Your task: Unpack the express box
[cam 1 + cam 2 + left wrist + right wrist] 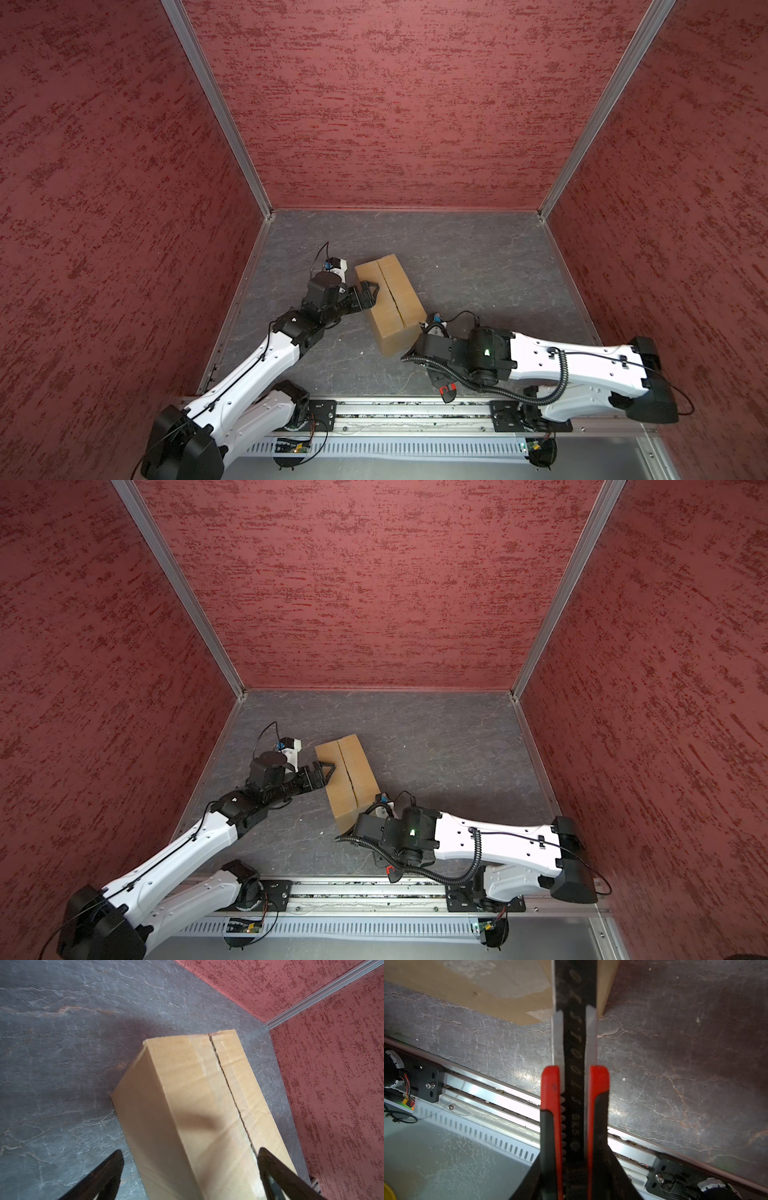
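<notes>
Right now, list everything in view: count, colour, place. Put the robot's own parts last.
express box: one, plain brown, mid-table, flaps down, lying at an angle.
utility knife: one, red and black, held in the right gripper near the box's near end.
table: one, grey veined, under everything.
walls: three, mottled red, around the table.
rail: one, silver, along the table's near edge.
arms: two, white and black, mounted on the rail.
left gripper: one, black, open, at the box's left side.
right gripper: one, black, shut on the utility knife.
</notes>
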You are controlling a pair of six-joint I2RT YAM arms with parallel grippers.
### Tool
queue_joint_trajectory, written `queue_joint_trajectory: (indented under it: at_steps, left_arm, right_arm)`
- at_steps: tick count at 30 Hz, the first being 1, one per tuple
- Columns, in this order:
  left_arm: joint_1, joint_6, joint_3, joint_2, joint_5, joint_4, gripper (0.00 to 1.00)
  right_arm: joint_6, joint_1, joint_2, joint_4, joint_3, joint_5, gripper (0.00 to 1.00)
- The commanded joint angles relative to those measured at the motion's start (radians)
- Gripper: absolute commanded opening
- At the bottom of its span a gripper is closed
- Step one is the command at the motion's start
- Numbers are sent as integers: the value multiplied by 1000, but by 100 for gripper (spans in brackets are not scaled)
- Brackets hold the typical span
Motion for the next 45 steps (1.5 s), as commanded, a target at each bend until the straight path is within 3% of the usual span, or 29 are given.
queue_joint_trajectory:
  at_steps: [1, 11, 16, 21, 29, 33, 45]
  left_arm:
    - [-1, 4, 8, -7, 5, -12, 100]
    - [-1, 62, 97, -121, 5, -196, 100]
    - [-13, 89, 146, -138, 77, -210, 85]
    - [-104, 166, 199, -112, 131, -174, 72]
    - [-301, 299, 239, -97, 72, -118, 67]
    - [-390, 355, 254, -76, -13, -122, 67]
    - [-502, 384, 225, 18, -247, -2, 63]
  right_arm:
    - [16, -8, -22, -33, 44, 23, 5]
    - [-14, -6, -40, -100, 112, 43, 5]
    - [-63, -19, -28, -108, 164, 64, 5]
    - [-134, -72, -8, -79, 195, 51, 5]
    - [-227, -137, 52, -71, 256, 17, 5]
    - [-249, -153, 71, -67, 281, 9, 5]
    - [-260, -161, 89, -59, 303, -3, 5]
